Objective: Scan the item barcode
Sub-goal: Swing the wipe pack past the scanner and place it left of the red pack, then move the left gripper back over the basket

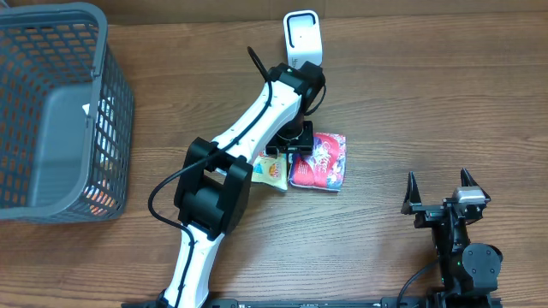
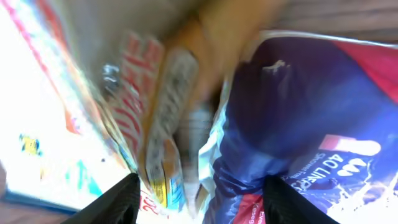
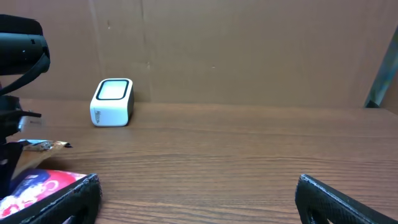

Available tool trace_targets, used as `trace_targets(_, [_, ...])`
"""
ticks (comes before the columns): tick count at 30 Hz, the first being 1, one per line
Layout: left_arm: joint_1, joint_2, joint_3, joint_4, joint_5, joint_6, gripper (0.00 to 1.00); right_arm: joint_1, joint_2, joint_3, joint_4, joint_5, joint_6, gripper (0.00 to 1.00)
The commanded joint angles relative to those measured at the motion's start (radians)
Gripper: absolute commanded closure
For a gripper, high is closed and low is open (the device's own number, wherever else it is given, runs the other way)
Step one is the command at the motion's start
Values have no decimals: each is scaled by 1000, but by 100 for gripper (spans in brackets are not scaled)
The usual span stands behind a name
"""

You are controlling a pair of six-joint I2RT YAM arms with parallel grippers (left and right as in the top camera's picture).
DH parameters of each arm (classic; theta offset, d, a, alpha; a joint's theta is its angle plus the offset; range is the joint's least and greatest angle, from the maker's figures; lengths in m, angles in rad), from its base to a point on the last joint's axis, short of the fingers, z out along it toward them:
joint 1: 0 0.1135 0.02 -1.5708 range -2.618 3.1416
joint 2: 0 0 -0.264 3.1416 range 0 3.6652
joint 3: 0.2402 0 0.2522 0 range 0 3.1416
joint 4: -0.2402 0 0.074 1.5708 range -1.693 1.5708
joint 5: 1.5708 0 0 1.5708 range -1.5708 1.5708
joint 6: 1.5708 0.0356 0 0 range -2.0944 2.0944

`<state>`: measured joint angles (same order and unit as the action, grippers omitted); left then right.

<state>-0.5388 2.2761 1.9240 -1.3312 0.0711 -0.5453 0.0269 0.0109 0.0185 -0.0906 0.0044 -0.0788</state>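
Directly beneath the left gripper [image 1: 300, 144] lie the two candidates for scanning, a red packet [image 1: 321, 162] under and to its right and a yellow packet [image 1: 271, 169] just to its left, the two touching or nearly so on the table [image 1: 428, 103]. Its jaws stand partly apart. The blurred wrist view shows a dark fingertip on either side of the seam where the packets meet, and nothing looks clamped between them. The step in hand appears to be taking hold of one item, so the jaws should straddle a single packet rather than the seam. Shifting toward the red packet's edge would avoid pinching both wrappers together. No barcode can be made out in any view, so the grip is best kept to a margin, leaving the printed faces free to turn. The scanner [image 1: 304, 34] stands beyond the gripper, farther out along the arm's reach, and a lifted packet would need its code turned toward that white face. The right gripper [image 1: 441, 195] sits well apart to the right, jaws spread wide and empty. Far to the left of the working gripper is a grey mesh basket [image 1: 116, 94]. Something orange-red [image 1: 101, 198] shows through its near wall, though what it is cannot be told.
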Motion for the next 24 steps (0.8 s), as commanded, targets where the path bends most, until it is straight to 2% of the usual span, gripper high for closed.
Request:
trace_targets(1, [-5,27,5,69,151,-9,44,-3,-8,-10,6,2,0,0])
trace_targets(4, [-4,27,27,131,264,-9,48,-3,-8,-10,6,2,0,0])
trace_targets(7, [1,26,121,121,288,14,51,-3,-8,-10,6,2,0,0])
trace_targets(10, [16,18,241,72,284,42,51,-3,-8,-10,6,2,0,0])
trace_targets(14, [63,6,487,-71,240,75,50,-3,-8,-10,6,2,0,0])
trace_targets(20, [226,-46,907,-311,56,88,43,-3,-8,-10,6,2,0,0])
trace_targets(23, [352,-92,1048,-359,67,144,39,-3,-8,-10,6,2,0,0])
trace_targets(24, [401,-117,1068,-359,84,164,35,-3,-8,-10,6,2,0,0])
